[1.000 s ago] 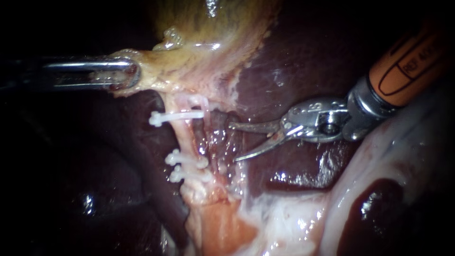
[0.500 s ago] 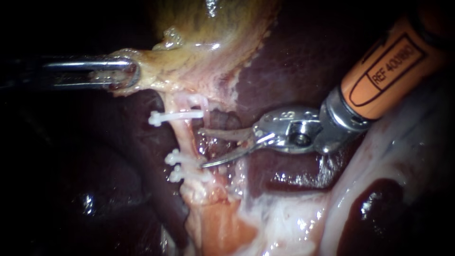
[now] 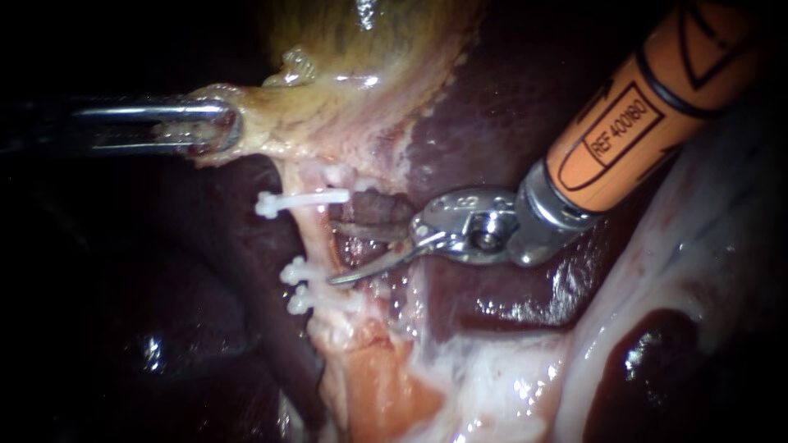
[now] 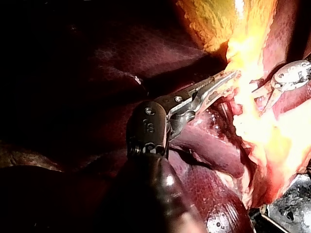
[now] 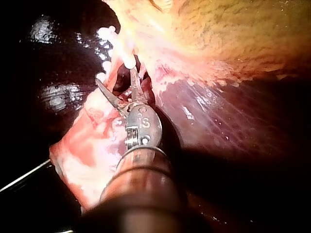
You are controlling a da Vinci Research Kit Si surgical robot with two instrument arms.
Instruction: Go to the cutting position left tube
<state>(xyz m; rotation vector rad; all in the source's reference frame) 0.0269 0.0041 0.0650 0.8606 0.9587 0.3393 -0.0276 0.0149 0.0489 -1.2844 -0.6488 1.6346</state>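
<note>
The pale left tube (image 3: 314, 238) runs down from the yellow gallbladder (image 3: 369, 74). It carries one white clip (image 3: 300, 199) high up and two white clips (image 3: 297, 283) lower down. My right instrument (image 3: 335, 251) comes in from the upper right with curved blades open. Its tips lie at the tube's right edge, between the upper clip and the lower pair. In the right wrist view my right instrument's (image 5: 115, 75) blades spread just short of the clips (image 5: 127, 59). My left instrument (image 3: 209, 127) is shut on the gallbladder's pale lower edge, also seen in the left wrist view (image 4: 221, 83).
Dark red liver (image 3: 509, 107) lies behind and to the right of the tube. A dark stump of tissue (image 3: 379, 205) sits just above the upper blade. Pale fatty tissue (image 3: 492, 385) fills the lower right. My right instrument (image 4: 287, 77) shows beyond the left instrument's jaws.
My right instrument has moved left across the liver, blades still open, until its tips reached the tube between the clips. The left instrument has held still.
</note>
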